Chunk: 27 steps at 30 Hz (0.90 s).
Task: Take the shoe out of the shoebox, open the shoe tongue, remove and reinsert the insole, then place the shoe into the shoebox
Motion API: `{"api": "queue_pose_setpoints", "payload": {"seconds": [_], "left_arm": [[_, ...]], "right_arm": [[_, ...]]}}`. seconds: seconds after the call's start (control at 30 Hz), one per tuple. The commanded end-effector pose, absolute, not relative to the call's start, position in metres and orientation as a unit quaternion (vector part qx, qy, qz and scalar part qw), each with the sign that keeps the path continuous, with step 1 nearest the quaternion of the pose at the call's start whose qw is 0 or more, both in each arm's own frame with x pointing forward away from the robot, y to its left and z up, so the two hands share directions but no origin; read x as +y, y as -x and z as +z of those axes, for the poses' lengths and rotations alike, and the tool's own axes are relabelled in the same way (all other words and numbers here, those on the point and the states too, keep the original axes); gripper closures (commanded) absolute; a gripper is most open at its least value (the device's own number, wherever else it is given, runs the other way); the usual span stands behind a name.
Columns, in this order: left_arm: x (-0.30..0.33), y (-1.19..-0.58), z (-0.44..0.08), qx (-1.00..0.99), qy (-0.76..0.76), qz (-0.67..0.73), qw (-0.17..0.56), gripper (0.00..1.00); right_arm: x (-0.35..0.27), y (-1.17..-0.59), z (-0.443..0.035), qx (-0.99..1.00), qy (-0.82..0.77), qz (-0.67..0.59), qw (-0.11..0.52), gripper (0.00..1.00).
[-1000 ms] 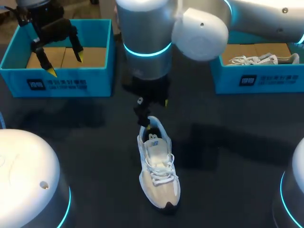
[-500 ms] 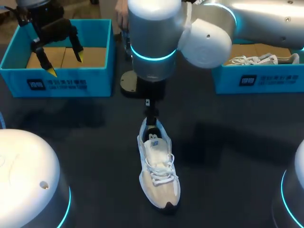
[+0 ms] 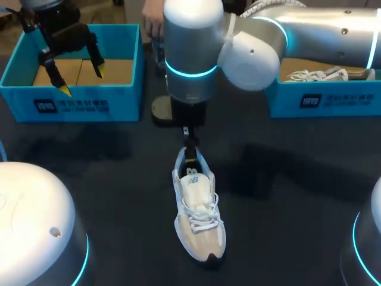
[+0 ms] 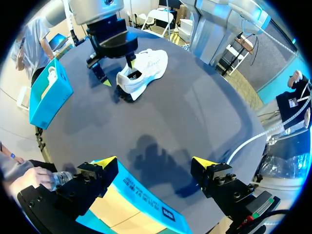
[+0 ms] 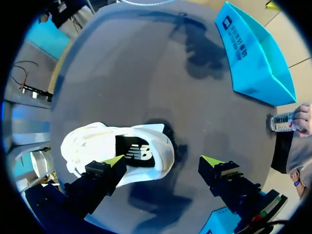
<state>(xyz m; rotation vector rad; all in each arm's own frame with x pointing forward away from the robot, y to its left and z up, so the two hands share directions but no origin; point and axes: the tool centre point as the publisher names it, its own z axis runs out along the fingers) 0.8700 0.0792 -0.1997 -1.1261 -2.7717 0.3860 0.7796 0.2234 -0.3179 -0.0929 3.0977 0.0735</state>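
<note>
Left shoebox point(image 3: 71, 106): blue, at about 10 o'clock on the table, its cardboard-coloured floor showing.
Left gripper point(image 3: 82, 82): hangs over the left shoebox. In the left wrist view point(image 4: 156, 163) the two yellow-tipped fingers stand wide apart with nothing between them, and the box's blue wall is just under them.
Shoe point(image 3: 198, 214): white, laced, upright on its sole on the dark table point(image 3: 119, 179). It sits near the middle, slightly toward 6 o'clock, outside both boxes. Its toe points to 6 o'clock and its heel to 12.
Insole point(image 5: 134, 148): lies inside the shoe's opening, its dark heel patch in plain sight.
Right gripper point(image 3: 190, 152): sits at the shoe's heel, at 12 o'clock from the laces. In its own wrist view point(image 5: 162, 160) the fingers are spread wide, one tip over the opening and the other outside past the heel, grasping nothing.
Right shoebox point(image 3: 324, 102): blue, at about 2 o'clock.
Second shoe point(image 3: 315, 75): pale, lying inside the right shoebox.
</note>
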Motion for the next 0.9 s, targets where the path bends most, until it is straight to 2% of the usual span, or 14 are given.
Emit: {"api": "queue_pose_setpoints", "payload": {"seconds": [0.03,0.8,0.83,0.87,0.9], "left_arm": [[0.079,-0.871,-0.2,-0.917,0.373,0.126,0.063,0.0],[0.079,-0.871,-0.2,-0.917,0.373,0.126,0.063,0.0],[0.079,-0.871,-0.2,-0.917,0.373,0.126,0.063,0.0],[0.079,-0.871,-0.2,-0.917,0.373,0.126,0.063,0.0],[0.079,-0.871,-0.2,-0.917,0.373,0.126,0.063,0.0]], "right_arm": [[0.226,-0.781,-0.335,0.999,0.026,0.022,0.023,0.0],[0.217,-0.791,-0.382,1.0,-0.005,0.021,0.013,0.01],[0.217,-0.791,-0.383,1.0,-0.006,0.021,0.012,0.07],[0.217,-0.791,-0.383,1.0,-0.008,0.02,0.012,0.31],[0.218,-0.791,-0.383,1.0,-0.01,0.019,0.011,0.68]]}}
